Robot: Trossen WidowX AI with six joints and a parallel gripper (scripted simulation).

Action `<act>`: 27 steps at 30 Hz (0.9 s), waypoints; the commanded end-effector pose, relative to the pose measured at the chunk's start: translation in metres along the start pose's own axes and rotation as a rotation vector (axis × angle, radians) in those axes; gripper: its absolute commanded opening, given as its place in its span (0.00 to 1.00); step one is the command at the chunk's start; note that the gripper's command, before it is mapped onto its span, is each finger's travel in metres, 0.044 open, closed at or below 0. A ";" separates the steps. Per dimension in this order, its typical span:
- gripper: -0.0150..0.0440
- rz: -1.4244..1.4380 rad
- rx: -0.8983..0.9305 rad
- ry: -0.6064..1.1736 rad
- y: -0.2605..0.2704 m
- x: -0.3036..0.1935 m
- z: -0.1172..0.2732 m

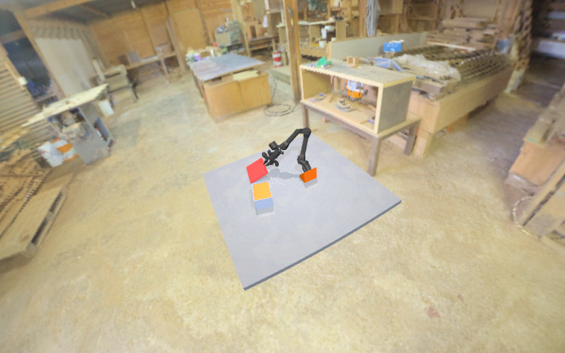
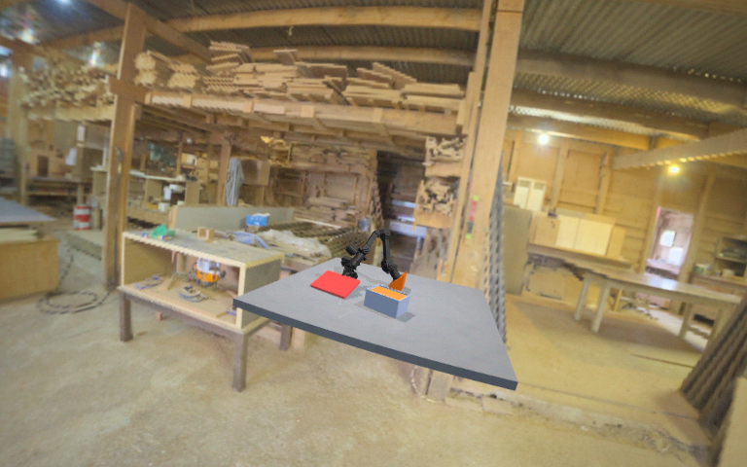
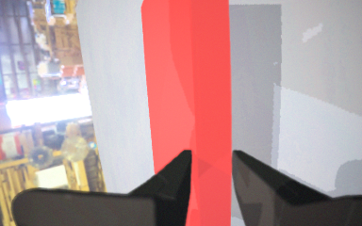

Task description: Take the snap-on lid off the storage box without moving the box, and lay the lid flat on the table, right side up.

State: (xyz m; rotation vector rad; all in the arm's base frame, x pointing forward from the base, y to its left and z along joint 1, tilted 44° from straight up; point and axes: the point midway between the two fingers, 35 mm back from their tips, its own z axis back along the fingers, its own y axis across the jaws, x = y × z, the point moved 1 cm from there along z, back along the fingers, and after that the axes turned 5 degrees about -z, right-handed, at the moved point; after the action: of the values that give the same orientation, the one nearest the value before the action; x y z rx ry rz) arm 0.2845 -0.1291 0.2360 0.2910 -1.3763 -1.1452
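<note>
The red lid (image 1: 257,170) (image 2: 335,284) (image 3: 212,94) is off the box, beside it, and is tilted in the top view. My gripper (image 1: 265,162) (image 2: 346,274) (image 3: 212,152) is shut on one edge of the lid. In the wrist view the lid runs between the two fingertips, with its shadow on the table to the right. The storage box (image 1: 263,202) (image 2: 386,303) is blue-grey, stands upright on the table and shows an orange top surface. Whether the lid touches the table is hard to tell.
The grey table (image 1: 299,224) (image 2: 441,336) bears everything. An orange wedge-shaped piece (image 1: 308,175) (image 2: 399,281) stands by the arm's base. The table's left edge is close beyond the lid in the top view. The box is close to the lid.
</note>
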 end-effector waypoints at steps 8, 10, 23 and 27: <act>0.48 0.003 -0.023 0.010 0.000 0.001 -0.001; 0.57 0.003 -0.023 0.010 0.000 0.001 -0.001; 1.00 0.004 -0.024 0.010 -0.012 0.000 0.010; 1.00 0.004 -0.024 0.011 -0.017 0.001 0.017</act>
State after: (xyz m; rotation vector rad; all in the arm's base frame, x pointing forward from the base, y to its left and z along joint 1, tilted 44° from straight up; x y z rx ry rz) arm 0.2690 -0.1317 0.2312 0.2775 -1.3562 -1.1603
